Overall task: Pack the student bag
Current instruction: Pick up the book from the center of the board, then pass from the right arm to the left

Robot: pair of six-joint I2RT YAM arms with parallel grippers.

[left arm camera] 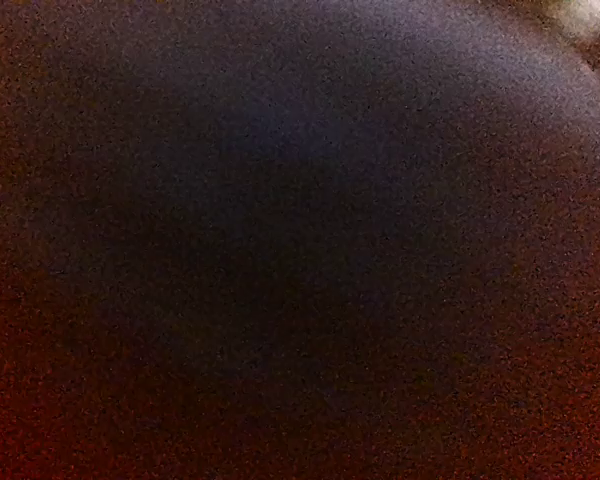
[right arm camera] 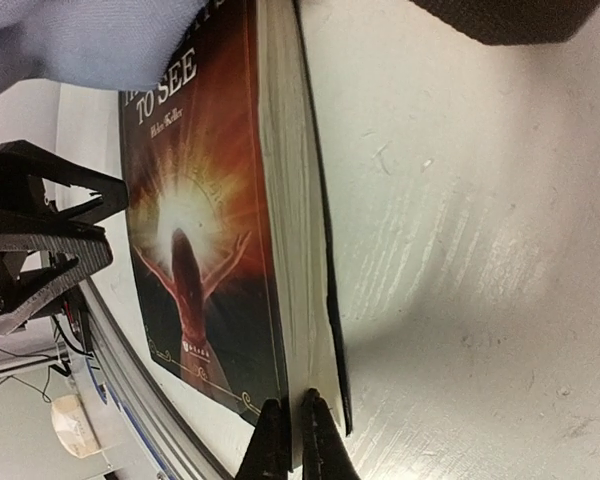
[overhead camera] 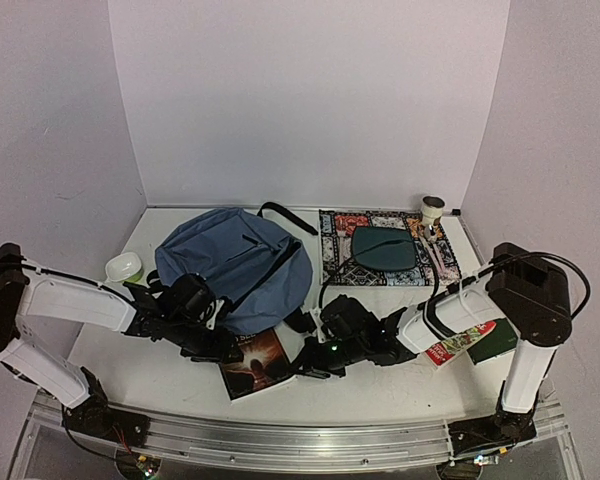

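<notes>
While the student bag point(overhead camera: 230, 262) lies flat at the middle-left of the table point(overhead camera: 380, 385), its near hem over the top corner of the book point(overhead camera: 255, 362), the right gripper point(overhead camera: 308, 367) sits at the book's right side. Right wrist view: fingertips point(right arm camera: 270, 445) pressed together at the near corner of the page edge. Whether a cover or a few leaves are nipped between them cannot be told. Left gripper point(overhead camera: 223, 348) is at the bag's near hem, just beside the book. Its claw state cannot be told from any view.

Judged step: get the book up and into the bag. A hold at one corner would likely let the book fan or swing, so the lift should be slow and low, sliding the top edge toward the bag. The bag's opening is not visible. The left arm would probably have to lift the fabric, or the soft cloth will sag onto the cover.

Views compared: overhead gives the layout, with the teal pouch point(overhead camera: 383, 248) on the patterned mat point(overhead camera: 330, 225) well apart at the back. Only the right wrist shows finger contact and blue fabric draped over the title. Left wrist view is dark and blurred, with nothing readable.
</notes>
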